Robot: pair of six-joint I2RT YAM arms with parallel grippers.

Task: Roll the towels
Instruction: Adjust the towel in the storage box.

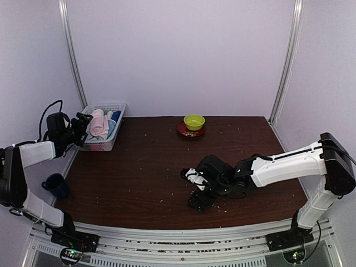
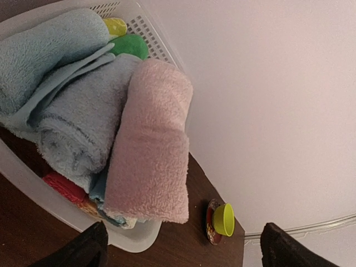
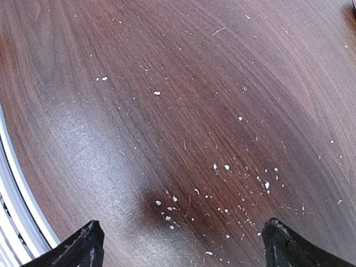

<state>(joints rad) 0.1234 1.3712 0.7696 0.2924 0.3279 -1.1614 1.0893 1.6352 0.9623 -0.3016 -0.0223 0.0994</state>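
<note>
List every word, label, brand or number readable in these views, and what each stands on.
None: no view shows readable text.
The pink towel, blue towels and white basket show no tag or print.
The red plate under the green bowl has coloured marks, too small and blurred to read.

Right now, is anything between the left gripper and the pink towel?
Nothing visible. The open left gripper faces the pink towel, which lies uppermost in the basket. The towel's near end reaches over the basket's rim, so the rim should not block a grasp.
</note>
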